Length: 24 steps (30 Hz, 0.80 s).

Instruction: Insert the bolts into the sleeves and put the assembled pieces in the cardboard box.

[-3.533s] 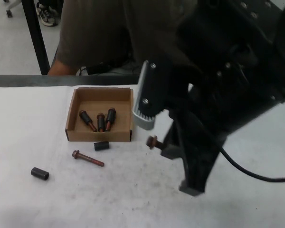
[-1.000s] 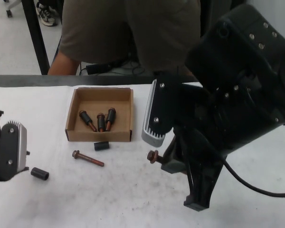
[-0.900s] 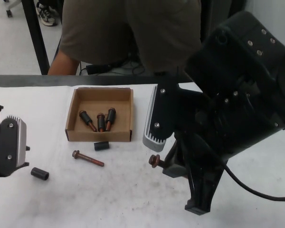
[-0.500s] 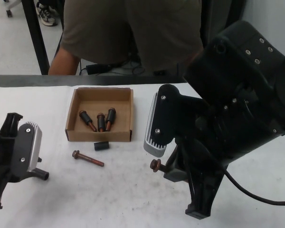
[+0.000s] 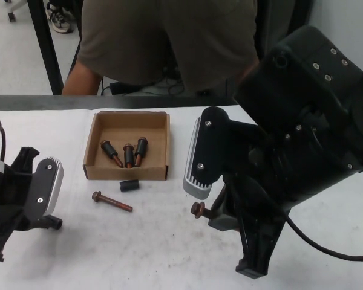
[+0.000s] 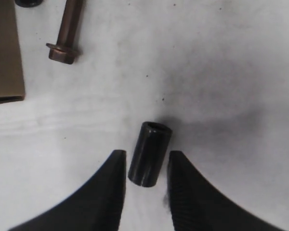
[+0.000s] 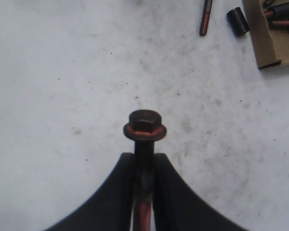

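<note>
left fingers (image 6: 106, 192) came in, apart astride sleeve (image 6: 150, 153) | right fingers (image 7: 118, 192) clamp bolt (image 7: 144, 127)

Left gripper (image 6: 145, 164) sits low, left of the cardboard box (image 5: 127, 172), fingers parted around a sleeve (image 6: 150, 153). Right gripper (image 7: 144, 163), right of the box, pinches a bolt (image 7: 144, 126) by its shank.

Black sleeve (image 6: 150, 153), rusty brown bolt (image 7: 144, 126), tan cardboard box (image 5: 126, 172), white bench (image 5: 139, 254) smudged with grey
</note>
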{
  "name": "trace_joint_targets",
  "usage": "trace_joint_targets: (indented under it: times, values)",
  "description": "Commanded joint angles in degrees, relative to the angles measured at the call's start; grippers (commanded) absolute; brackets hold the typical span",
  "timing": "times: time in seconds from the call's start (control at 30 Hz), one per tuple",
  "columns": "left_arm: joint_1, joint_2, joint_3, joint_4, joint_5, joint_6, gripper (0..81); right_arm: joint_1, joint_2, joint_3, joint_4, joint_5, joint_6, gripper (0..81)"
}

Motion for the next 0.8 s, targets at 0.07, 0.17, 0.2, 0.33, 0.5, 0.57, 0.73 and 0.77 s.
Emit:
trace_joint_targets:
  times: [0.07,0.17,0.2,0.33,0.5,0.57,0.73,0.77]
  values:
    - [-0.2,0.8,-0.8,0.9,-0.5,0.2,29.3,-0.2,-0.8,0.1,-2.3,-0.5,0.3,0.3]
    - [-0.2,1.3,-0.8,1.3,-0.6,1.7,29.3,-0.2,-0.8,0.1,-3.2,-0.5,0.3,0.3]
    - [-0.5,1.3,-0.8,1.6,-0.6,1.7,29.3,-0.2,-0.8,0.1,-3.3,-0.5,0.3,0.3]
    - [-1.2,1.3,-0.8,1.6,-0.1,2.4,29.3,-0.2,-0.8,0.1,-3.3,-0.5,0.3,0.3]
    - [-2.4,1.7,-0.9,1.4,-0.6,3.7,29.3,-0.2,-0.8,0.1,-3.3,-0.5,0.3,0.3]
    - [-2.6,3.0,-0.9,1.2,-2.0,5.2,29.3,-0.2,-0.8,0.1,-3.3,-0.5,0.3,0.3]
    - [-2.6,6.4,-1.0,0.3,-9.8,8.0,29.3,-0.2,-0.8,0.1,-3.3,-0.5,0.3,0.3]
    - [-2.6,6.9,-1.0,0.0,-10.1,8.3,29.3,-0.2,-0.8,0.1,-3.3,-0.5,0.3,0.3]
